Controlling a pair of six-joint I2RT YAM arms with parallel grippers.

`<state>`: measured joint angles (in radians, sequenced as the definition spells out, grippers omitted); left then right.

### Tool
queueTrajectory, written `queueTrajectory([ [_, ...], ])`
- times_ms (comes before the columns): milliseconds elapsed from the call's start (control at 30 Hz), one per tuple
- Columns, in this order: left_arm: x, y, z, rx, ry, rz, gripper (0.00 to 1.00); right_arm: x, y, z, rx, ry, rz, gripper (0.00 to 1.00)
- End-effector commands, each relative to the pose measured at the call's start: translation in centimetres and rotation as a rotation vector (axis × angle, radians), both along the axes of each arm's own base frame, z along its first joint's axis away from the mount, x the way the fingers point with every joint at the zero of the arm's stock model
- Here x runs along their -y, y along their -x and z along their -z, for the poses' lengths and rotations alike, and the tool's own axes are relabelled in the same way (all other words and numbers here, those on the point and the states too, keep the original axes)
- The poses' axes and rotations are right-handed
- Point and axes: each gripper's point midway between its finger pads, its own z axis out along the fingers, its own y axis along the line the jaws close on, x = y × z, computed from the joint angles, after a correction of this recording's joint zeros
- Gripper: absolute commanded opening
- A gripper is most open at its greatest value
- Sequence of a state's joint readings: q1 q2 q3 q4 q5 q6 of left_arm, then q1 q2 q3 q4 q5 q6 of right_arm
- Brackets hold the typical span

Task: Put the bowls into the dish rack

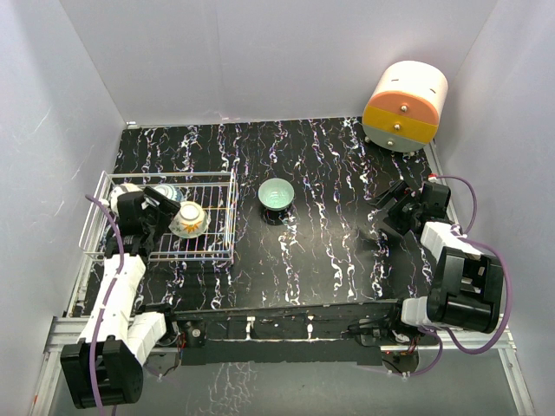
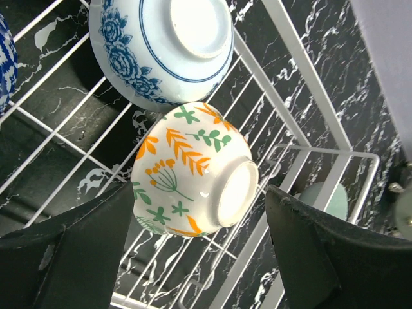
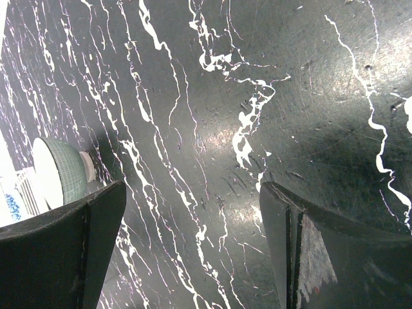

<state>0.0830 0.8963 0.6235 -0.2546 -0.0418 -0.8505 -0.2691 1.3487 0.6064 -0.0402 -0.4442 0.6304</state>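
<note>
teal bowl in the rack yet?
No: in the top view the teal bowl sits upright on the black table, outside the dish rack.

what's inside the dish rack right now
Two bowls lie tipped on the wires, side by side: an orange-floral bowl and a blue-floral bowl. A third blue-patterned bowl shows only at the picture's edge. From above, the left hand covers the left of the rack.

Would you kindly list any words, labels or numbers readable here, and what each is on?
None can be read. The orange-and-green floral ceramic bowl and the blue-floral ceramic bowl in the white wire dish rack carry only patterns; the cream-and-orange cylindrical drawer unit shows no lettering.
</note>
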Motion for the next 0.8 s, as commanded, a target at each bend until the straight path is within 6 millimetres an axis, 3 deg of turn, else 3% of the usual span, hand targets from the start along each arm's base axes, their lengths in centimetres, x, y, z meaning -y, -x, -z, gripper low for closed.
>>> queueTrajectory([
  [0, 1.0, -0.7, -1.1, -0.03, -0.053, 0.144, 0.8, 0.2, -1.1, -0.9, 0.059, 0.016, -0.003, 0.87],
  [100, 1.6, -2.3, -1.6, -0.064, -0.059, 0.225, 0.77, 0.2, -1.1, -0.8, 0.055, 0.014, -0.004, 0.87],
  [200, 1.0, -3.4, -1.6, -0.129, -0.114, 0.256, 0.76, 0.2, -1.1, -0.7, 0.053, 0.012, -0.005, 0.87],
  [367, 0.1, -4.4, -3.4, -0.141, -0.21, 0.284, 0.75, 0.2, -1.2, -0.6, 0.051, 0.012, -0.003, 0.87],
  [467, 1.3, -4.7, -3.5, -0.158, -0.25, 0.338, 0.73, 0.2, -1.3, -0.5, 0.048, 0.008, -0.002, 0.87],
  [633, 5.1, -5.3, -2.9, -0.174, -0.395, 0.422, 0.74, 0.2, -1.1, -0.4, 0.045, 0.011, -0.001, 0.87],
  [767, 6.2, -5.8, -1.8, -0.211, -0.463, 0.442, 0.73, 0.3, -1.0, -0.6, 0.046, 0.02, -0.001, 0.87],
])
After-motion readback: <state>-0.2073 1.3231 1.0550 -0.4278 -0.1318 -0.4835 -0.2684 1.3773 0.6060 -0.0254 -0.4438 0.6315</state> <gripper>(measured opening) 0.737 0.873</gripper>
